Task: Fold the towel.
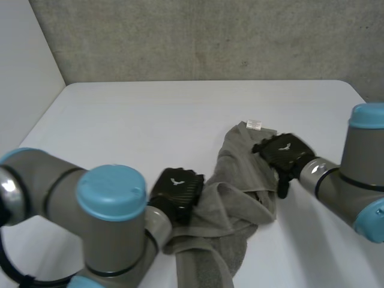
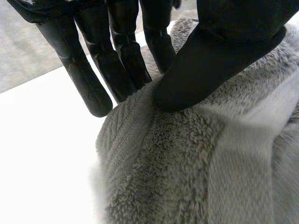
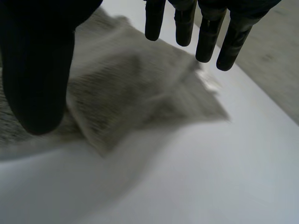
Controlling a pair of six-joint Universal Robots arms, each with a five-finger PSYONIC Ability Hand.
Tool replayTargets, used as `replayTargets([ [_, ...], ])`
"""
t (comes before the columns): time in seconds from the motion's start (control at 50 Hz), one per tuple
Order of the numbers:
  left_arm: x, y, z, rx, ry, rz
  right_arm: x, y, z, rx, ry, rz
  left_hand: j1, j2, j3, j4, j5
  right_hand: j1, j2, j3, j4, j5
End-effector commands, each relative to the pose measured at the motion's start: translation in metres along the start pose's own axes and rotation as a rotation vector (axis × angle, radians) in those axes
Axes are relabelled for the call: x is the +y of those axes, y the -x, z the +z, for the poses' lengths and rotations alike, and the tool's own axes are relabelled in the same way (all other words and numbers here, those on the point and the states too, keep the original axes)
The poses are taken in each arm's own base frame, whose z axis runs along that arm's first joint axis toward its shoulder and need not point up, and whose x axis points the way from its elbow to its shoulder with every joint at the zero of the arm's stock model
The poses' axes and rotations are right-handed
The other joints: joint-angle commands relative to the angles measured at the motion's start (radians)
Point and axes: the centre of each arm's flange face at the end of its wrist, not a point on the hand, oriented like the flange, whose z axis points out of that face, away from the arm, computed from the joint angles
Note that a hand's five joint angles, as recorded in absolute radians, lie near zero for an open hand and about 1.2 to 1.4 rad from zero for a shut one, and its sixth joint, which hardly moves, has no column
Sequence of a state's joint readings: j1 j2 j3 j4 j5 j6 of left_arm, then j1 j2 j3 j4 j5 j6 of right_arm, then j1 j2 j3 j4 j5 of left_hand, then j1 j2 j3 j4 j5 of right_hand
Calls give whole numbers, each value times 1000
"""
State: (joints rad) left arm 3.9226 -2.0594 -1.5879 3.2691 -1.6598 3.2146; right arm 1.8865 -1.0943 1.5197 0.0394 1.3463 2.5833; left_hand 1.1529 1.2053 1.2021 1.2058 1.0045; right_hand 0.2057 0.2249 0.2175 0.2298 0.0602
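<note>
A grey towel [image 1: 240, 186] lies crumpled in a long bunch on the white table [image 1: 150, 120], with a white label [image 1: 254, 125] at its far end. My left hand [image 1: 176, 191] is at the towel's left edge near the middle. In the left wrist view the left hand's thumb [image 2: 205, 60] presses a fold of towel [image 2: 187, 163] against the straight fingers [image 2: 117, 56], pinching it. My right hand [image 1: 285, 151] hovers over the towel's far right part, just beside the label corner. In the right wrist view its fingers [image 3: 205, 32] are straight and spread from the thumb [image 3: 37, 70], above the towel [image 3: 131, 93], holding nothing.
Bare table stretches to the left and far side of the towel. A concrete wall [image 1: 210, 36] stands behind the table's far edge, and a white wall [image 1: 24, 60] borders the left. My left arm's elbow [image 1: 111, 222] looms in the near foreground.
</note>
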Motion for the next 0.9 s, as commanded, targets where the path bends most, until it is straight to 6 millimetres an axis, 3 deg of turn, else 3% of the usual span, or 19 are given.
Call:
replayTargets([
  [0.02, -2, 34, -22, -91, 8, -35, 2, 33, 12, -140, -49, -18, 243, 191, 194, 190, 217, 256, 237, 244, 232, 227],
  [0.1, -7, 40, -31, -107, -8, -24, -2, 35, 22, -128, -87, -29, 243, 191, 194, 190, 217, 854, 835, 842, 830, 825],
  [0.12, -9, 41, -32, -110, -22, -7, -8, 34, 28, -107, -118, -30, 243, 191, 194, 190, 217, 1187, 1168, 1175, 1163, 1158],
  [0.22, -28, 48, -24, -135, -110, 66, -43, 5, 43, 58, -251, 23, 243, 191, 194, 190, 217, 1191, 1171, 1179, 1166, 1162],
  [0.26, -42, 56, -18, -166, -168, 90, -78, -23, 47, 207, -391, 27, 243, 191, 194, 190, 217, 1191, 1171, 1179, 1166, 1162],
  [0.28, -58, 66, -10, -202, -233, 120, -78, -24, 47, 207, -392, 27, 243, 191, 194, 190, 217, 1191, 1171, 1179, 1166, 1162],
  [0.32, -108, 88, 4, -293, -420, 179, -118, -55, 41, 386, -595, 18, 243, 191, 194, 190, 217, 1191, 1171, 1179, 1166, 1162],
  [0.34, -108, 88, 4, -294, -421, 179, -119, -55, 41, 387, -596, 18, 243, 191, 194, 190, 217, 1191, 1171, 1179, 1166, 1162],
  [0.36, -137, 100, 6, -343, -526, 194, -141, -69, 31, 482, -720, 12, 243, 191, 194, 190, 217, 1191, 1171, 1179, 1166, 1162],
  [0.38, -137, 100, 6, -344, -527, 194, -160, -83, 18, 577, -835, 12, 243, 191, 194, 190, 217, 1191, 1171, 1179, 1166, 1162],
  [0.42, -188, 126, 0, -442, -715, 203, -175, -92, 4, 641, -926, 11, 243, 191, 194, 190, 217, 1191, 1171, 1179, 1166, 1162],
  [0.52, -216, 141, -8, -487, -811, 192, -179, -93, -12, 646, -918, 10, 243, 191, 194, 190, 217, 1191, 1171, 1179, 1166, 1162],
  [0.62, -175, 126, -7, -403, -655, 146, -148, -73, -8, 497, -690, 16, 243, 191, 194, 190, 217, 1191, 1171, 1179, 1166, 1162],
  [0.66, -134, 115, -10, -348, -519, 142, -116, -55, -4, 366, -496, 19, 243, 191, 194, 190, 217, 1191, 1171, 1179, 1166, 1162],
  [0.72, -107, 108, -11, -316, -439, 145, -98, -53, -3, 329, -398, 29, 243, 191, 194, 190, 217, 1191, 1171, 1179, 1166, 1162],
  [0.76, -60, 96, -15, -247, -310, 150, -62, -53, -2, 293, -221, 38, 243, 191, 194, 190, 217, 1191, 1171, 1179, 1166, 1162],
  [0.78, -59, 96, -15, -247, -310, 150, -62, -53, -2, 293, -220, 38, 243, 191, 194, 190, 217, 1191, 1171, 1179, 1166, 1162],
  [0.82, -21, 91, -20, -195, -203, 160, -30, -55, -2, 271, -82, 20, 243, 191, 194, 190, 217, 1191, 1171, 1179, 1166, 1162],
  [0.9, 12, 95, -27, -178, -92, 169, -4, -59, -1, 274, -6, -13, 243, 191, 194, 190, 217, 1191, 1171, 1179, 1166, 1162],
])
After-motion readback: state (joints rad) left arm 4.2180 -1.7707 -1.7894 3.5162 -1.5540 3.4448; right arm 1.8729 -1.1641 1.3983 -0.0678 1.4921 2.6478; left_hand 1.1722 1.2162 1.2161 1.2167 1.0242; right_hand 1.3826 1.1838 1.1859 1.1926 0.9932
